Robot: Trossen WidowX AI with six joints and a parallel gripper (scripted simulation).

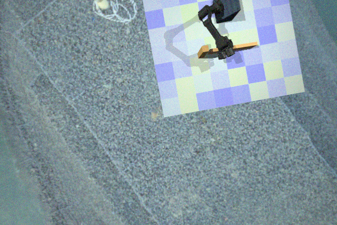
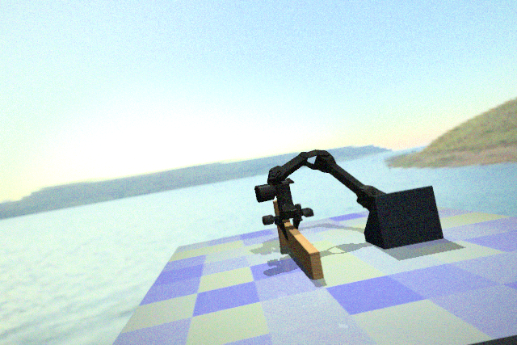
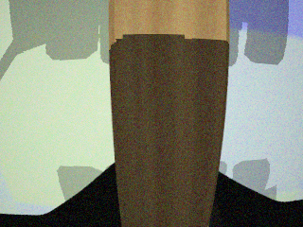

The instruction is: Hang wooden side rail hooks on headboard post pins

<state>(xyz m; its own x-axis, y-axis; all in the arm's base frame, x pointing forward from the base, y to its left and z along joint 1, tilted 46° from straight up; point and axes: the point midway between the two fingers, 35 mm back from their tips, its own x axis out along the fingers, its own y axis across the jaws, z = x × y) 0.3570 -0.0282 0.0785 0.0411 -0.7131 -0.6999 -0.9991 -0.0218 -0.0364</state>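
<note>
one hand [image 1: 226,54] [image 2: 287,226] gripping wooden rail [image 1: 246,46] [image 2: 304,247] [image 3: 169,128], far end on checkered table [image 1: 220,98] [image 2: 227,301].

open waterside outdoors, pale water [image 2: 104,258], low distant shore [image 2: 166,184], grassy brown hill [image 2: 480,136], bright sky

My arm [image 1: 212,29] [image 2: 342,173] is matte black throughout, its slim links joined by chunkier, rounded joints. One link shows a small triangular opening near the elbow. A stubby dark cylinder [image 2: 264,192] juts out near my wrist. My jaws [image 1: 226,54] [image 2: 289,228] are black too, with knobby, rounded pieces on either side.
</note>
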